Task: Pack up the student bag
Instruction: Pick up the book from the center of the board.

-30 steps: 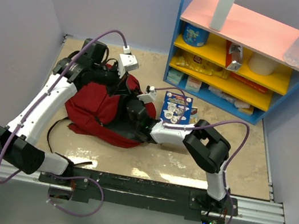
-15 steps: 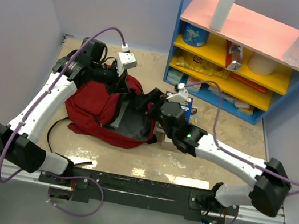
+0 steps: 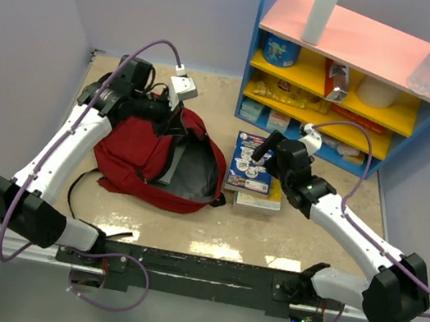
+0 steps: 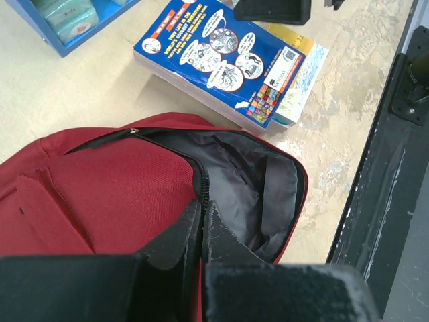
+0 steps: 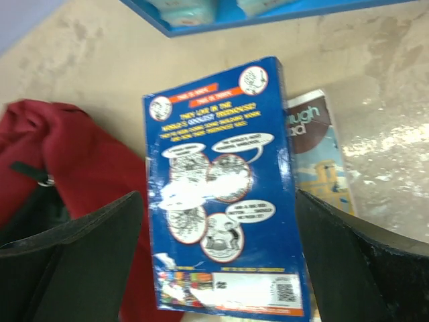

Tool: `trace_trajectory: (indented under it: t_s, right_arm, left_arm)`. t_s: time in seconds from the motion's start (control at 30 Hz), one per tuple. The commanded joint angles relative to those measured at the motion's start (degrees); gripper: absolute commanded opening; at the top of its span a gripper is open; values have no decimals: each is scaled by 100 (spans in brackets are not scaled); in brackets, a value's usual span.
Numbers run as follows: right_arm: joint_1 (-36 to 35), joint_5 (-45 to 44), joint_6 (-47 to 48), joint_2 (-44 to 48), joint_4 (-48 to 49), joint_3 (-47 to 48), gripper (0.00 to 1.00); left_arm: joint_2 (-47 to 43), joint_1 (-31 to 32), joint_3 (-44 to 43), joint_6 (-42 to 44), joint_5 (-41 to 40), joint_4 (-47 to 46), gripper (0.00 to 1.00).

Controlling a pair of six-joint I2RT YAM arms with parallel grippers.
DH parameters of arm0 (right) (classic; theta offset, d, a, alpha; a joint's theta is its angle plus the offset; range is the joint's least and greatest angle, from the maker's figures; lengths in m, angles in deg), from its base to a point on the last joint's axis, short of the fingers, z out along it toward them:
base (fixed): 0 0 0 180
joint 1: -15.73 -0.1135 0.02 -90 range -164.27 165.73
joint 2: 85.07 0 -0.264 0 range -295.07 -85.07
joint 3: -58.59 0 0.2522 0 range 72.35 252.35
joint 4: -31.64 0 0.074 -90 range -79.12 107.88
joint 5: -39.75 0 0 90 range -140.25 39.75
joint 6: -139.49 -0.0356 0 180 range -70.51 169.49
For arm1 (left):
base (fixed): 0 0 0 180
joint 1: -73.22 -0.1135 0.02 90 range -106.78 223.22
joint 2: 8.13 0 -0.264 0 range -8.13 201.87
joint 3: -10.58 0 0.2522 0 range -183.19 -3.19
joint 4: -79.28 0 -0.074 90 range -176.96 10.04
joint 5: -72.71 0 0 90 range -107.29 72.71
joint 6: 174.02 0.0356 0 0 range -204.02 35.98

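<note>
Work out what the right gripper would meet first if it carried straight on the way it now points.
Most likely the blue book: it lies straight ahead between the open fingers of the right gripper, stacked on a second book beside the student bag. The gap cannot be judged.

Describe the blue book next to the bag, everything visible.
A glossy blue paperback book, cover up: white cartoon speech bubbles, orange banners, barcode strip. It lies flat on a yellow and pale-blue book on the beige table, beside the open mouth of the dark red fabric backpack. The right gripper hovers above, jaws open, not gripping it.
</note>
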Motion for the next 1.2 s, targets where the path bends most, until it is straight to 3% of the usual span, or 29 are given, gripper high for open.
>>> trace_trajectory:
  t_s: [0.0,0.27,0.43,0.57,0.67,0.93,1.17]
  right_arm:
    - [27,-270,555,-258,-250,282,99]
    - [-218,-833,968,-1383,-734,1539,99]
    - [-649,-1010,1522,-1735,-92,1953,87]
    - [-737,-1219,1601,-2560,-662,2847,93]
    - [-1027,-1861,1602,-3097,-1199,3270,98]
    - [-1089,-2450,1207,-3546,-1656,3280,98]
    - [-1080,-2398,1162,-3415,-1631,2983,97]
  left_arm:
    - [-177,10,108,26,287,-292,0]
    - [-274,2,214,157,278,-257,0]
    - [-291,-7,258,228,208,-204,0]
    - [-300,-7,240,237,225,-186,0]
    - [-317,-7,258,263,199,-169,0]
    - [-370,-7,319,307,155,-151,0]
    - [-388,-7,319,307,146,-142,0]
